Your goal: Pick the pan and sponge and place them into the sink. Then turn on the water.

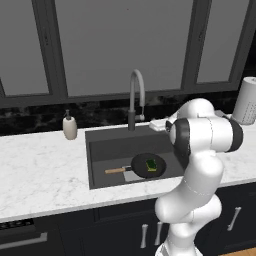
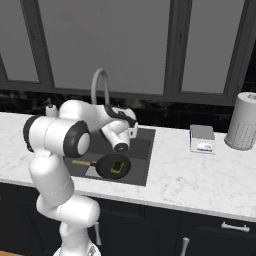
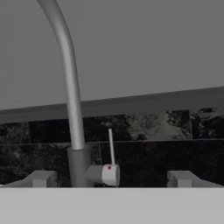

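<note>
Now the round black frying pan (image 1: 148, 165) with its long light wooden handle lies on the floor of the large dark grey rectangular sink (image 1: 107, 150), toward the front right part of the basin, and the handle points to the left. The small yellow sponge with a dark green top (image 1: 151, 164) rests inside the pan, near its middle — so both things are already in the sink. The tall grey gooseneck faucet with a dark base (image 1: 135, 97) stands at the back edge of the sink, and no stream comes from its spout. In the hand view the faucet's thin lever (image 3: 111, 147) stands upright on a short side knob, between the two finger tips (image 3: 41, 179) of the gripper (image 3: 111, 179), which are spread wide apart and hold nothing. A small beige soap dispenser bottle (image 1: 69, 126) stands on the white marble counter (image 1: 40, 170) left of the sink. On the right side a blue-and-white flat box (image 2: 202, 139) lies on the counter, and near it stands a white paper towel roll (image 2: 243, 121).
</note>
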{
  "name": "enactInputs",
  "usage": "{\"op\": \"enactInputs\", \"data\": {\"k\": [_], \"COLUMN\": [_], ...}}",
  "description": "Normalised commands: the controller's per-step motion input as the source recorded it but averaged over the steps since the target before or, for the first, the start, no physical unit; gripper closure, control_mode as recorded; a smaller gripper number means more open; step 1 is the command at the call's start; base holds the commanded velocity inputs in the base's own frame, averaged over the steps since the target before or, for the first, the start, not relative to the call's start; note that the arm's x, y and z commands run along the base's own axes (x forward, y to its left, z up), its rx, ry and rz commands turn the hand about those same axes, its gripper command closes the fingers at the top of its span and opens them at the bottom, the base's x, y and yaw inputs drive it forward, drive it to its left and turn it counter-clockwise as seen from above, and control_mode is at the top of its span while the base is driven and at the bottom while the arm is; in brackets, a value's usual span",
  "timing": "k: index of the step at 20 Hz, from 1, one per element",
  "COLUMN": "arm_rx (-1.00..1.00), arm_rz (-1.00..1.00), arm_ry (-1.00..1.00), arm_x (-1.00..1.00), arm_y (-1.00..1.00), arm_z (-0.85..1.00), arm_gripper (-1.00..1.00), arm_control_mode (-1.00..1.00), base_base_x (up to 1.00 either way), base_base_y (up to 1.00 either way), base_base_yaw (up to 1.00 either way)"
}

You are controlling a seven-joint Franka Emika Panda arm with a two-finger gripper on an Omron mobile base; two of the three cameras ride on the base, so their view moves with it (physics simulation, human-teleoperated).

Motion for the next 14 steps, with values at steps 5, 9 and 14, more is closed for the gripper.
{"op": "enactInputs", "data": {"k": [5, 9, 14], "arm_rx": [0.01, 0.0, 0.0], "arm_rz": [0.04, 0.01, 0.0], "arm_ry": [-0.09, -0.03, 0.0], "arm_x": [0.25, 0.33, 0.2], "arm_y": [0.0, 0.03, 0.06], "arm_z": [0.0, 0.0, 0.0], "arm_gripper": [-1.0, -1.0, -1.0], "arm_control_mode": [-1.0, -1.0, -1.0], "base_base_x": [0.0, 0.0, 0.0], "base_base_y": [0.0, 0.0, 0.0], "base_base_yaw": [0.0, 0.0, 0.0]}}
